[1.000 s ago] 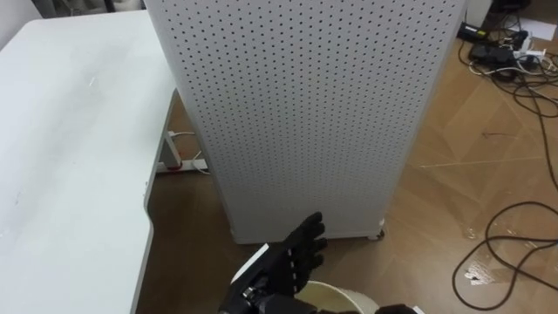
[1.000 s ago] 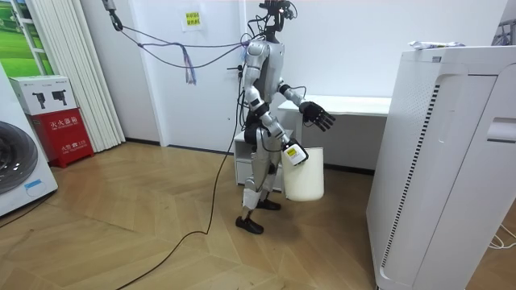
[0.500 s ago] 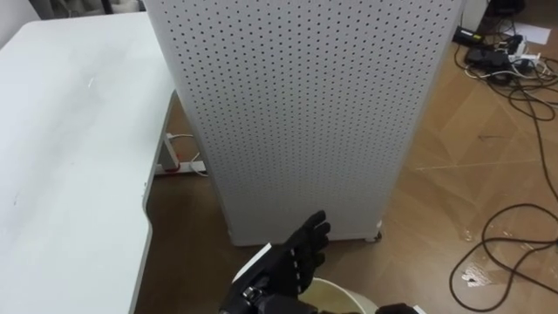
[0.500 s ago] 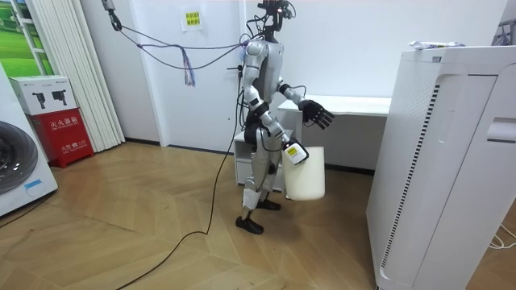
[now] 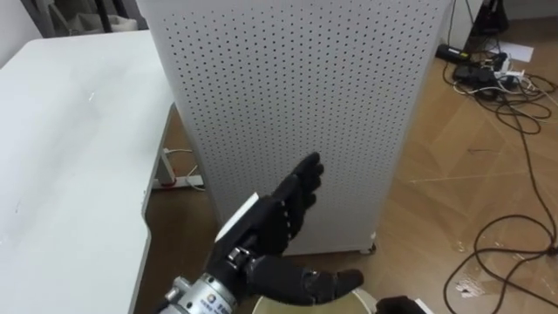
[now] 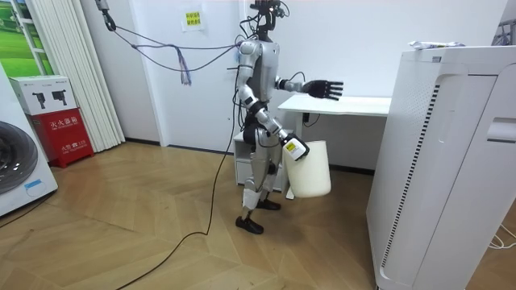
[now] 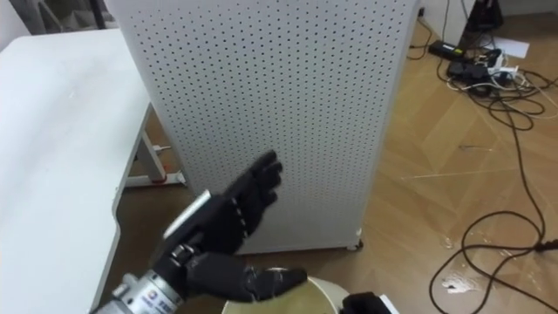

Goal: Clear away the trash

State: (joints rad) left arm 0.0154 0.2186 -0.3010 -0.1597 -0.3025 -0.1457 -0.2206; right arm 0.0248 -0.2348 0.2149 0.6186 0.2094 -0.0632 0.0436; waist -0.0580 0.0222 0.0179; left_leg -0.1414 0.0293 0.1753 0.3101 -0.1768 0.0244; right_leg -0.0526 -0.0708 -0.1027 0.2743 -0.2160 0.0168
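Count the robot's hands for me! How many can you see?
2. The left hand is stretched out open before the white perforated cabinet; the right hand is low, at the rim of the white bin.

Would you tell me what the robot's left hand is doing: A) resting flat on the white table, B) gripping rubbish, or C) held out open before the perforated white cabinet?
C: the left hand is in the air before the perforated white cabinet, its fingers straight and holding nothing.
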